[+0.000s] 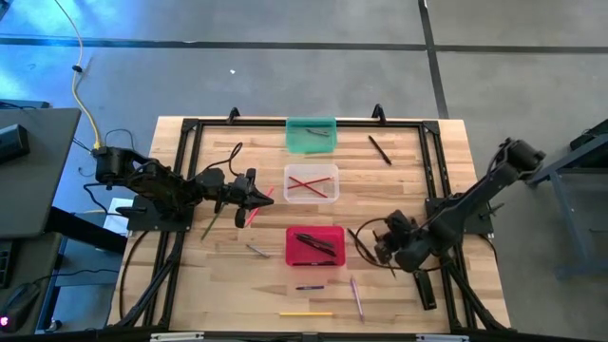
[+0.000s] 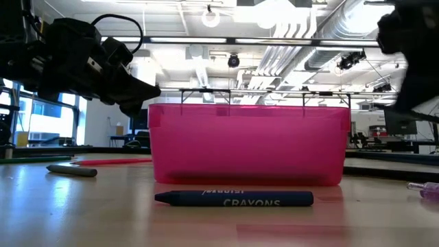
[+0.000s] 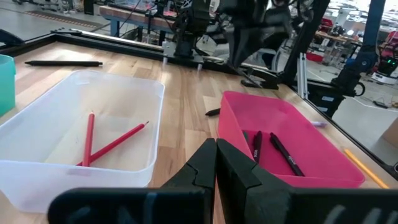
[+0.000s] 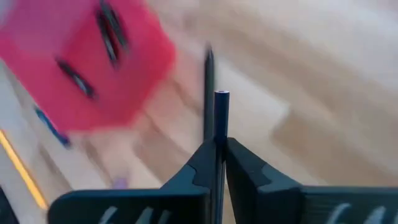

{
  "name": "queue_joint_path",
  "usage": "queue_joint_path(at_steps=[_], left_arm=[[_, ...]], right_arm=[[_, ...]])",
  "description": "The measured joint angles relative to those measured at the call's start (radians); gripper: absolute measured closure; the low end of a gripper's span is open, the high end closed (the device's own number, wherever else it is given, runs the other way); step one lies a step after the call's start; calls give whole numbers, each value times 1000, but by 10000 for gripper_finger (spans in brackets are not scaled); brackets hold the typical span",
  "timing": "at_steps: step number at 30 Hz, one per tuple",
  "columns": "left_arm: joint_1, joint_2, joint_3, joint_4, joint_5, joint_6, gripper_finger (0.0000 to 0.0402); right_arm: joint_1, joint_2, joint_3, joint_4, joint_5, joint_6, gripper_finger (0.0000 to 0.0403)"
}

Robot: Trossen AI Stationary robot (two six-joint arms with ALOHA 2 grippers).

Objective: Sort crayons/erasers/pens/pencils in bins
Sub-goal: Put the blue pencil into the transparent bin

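Table (image 1: 418, 285), light wood, bearing all items.

Left arm: stretched from the table's left edge toward the middle; left gripper (image 1: 258, 196) beside the clear bin, fingers pressed together on nothing.

Right arm: folded down from the right edge; right gripper (image 4: 220, 149) near the red bin, on its right side, pinching a pencil (image 4: 221, 118) upright between its fingers (a second dark stick lies on the wood just behind it).

Bins, one column down the middle:
- teal bin (image 1: 311, 134), far end; one dark stick inside.
- clear bin (image 3: 74, 130), middle; two red pencils (image 3: 99, 143) crossed inside.
- red bin (image 3: 292, 149), near end; dark pens (image 3: 283, 152) inside.

Loose items: black pen (image 1: 380, 149) right of the teal bin; yellow pencil (image 1: 306, 313) at the near edge; blue crayon (image 2: 233, 199) before the red bin.
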Motion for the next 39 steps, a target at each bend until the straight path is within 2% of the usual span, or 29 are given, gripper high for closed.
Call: queue_joint_path(at_steps=[3, 6, 9, 16, 21, 25, 28, 31, 36, 39], left_arm=[[0, 0, 0, 0, -3, 1, 401], [0, 0, 0, 0, -5, 1, 401], [0, 0, 0, 0, -7, 3, 401], [0, 0, 0, 1, -8, 2, 402], [0, 0, 0, 25, -11, -19, 401], [-5, 0, 9, 94, 3, -86, 401], [-22, 0, 48, 107, 3, -168, 401], [-61, 1, 105, 103, -6, -175, 391], [-114, 1, 212, 84, -8, -164, 348], [-126, 1, 267, -4, -41, -152, 316]], right_arm=[[-21, -21, 0, 29, 121, -67, 391], [-64, -34, 0, 93, 190, -178, 391], [-126, -38, 0, 192, 221, -331, 391], [-279, -38, 0, 504, 216, -770, 391], [-381, -38, 1, 765, 120, -1084, 391], [-456, -34, 2, 934, -3, -1256, 391], [-512, -4, 2, 1050, -99, -1325, 391], [-560, 56, 2, 1207, -218, -1367, 391], [-600, 178, 2, 1475, -332, -1408, 391], [-609, 230, 2, 1590, -386, -1419, 391]])
